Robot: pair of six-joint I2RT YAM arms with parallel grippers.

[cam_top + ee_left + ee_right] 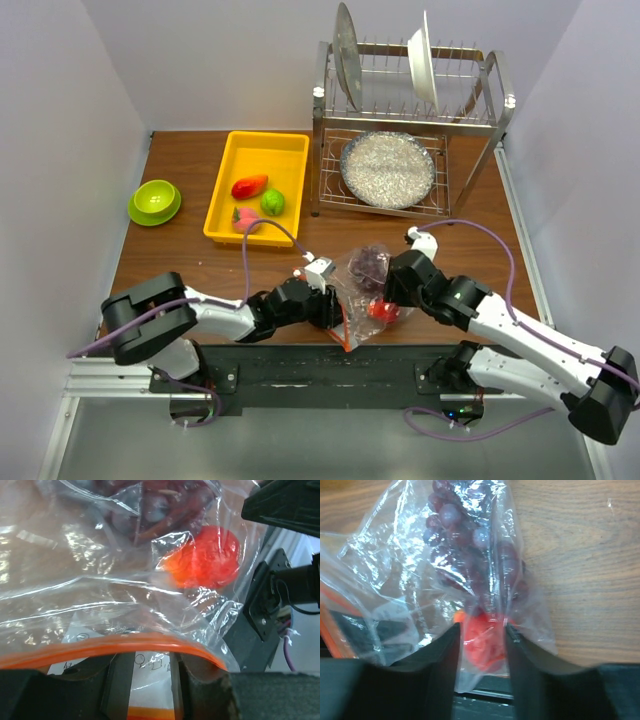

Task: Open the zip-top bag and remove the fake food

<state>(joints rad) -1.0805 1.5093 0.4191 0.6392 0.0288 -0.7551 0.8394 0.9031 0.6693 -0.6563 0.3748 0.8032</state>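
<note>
Far left of the left gripper (331, 305), a lime-green round bowl (155, 200) is seen near the table's left edge. A yellow rectangular plastic tray (222, 190) is set beyond the tool, well apart, with bare wooden tabletop (200, 265) between them. The orange-red zip strip (100, 647) of the clear crinkly zip-top bag (350, 268) is laid across this gripper's dark fingers (117, 680). These are parted a little with bag film between them; whether the film is pinched cannot be told. The bag is found between the two tools, close to the table's near edge. The right gripper (393, 291) is partly open over the bag's other side. A red plastic tomato (482, 640) lies below its fingers inside the film, and a dark purple grape bunch (465, 545) is seen just beyond. Bare wood is left to its right, up to the table edge, and a metal dish rack (410, 120) is placed beyond, well apart.
</note>
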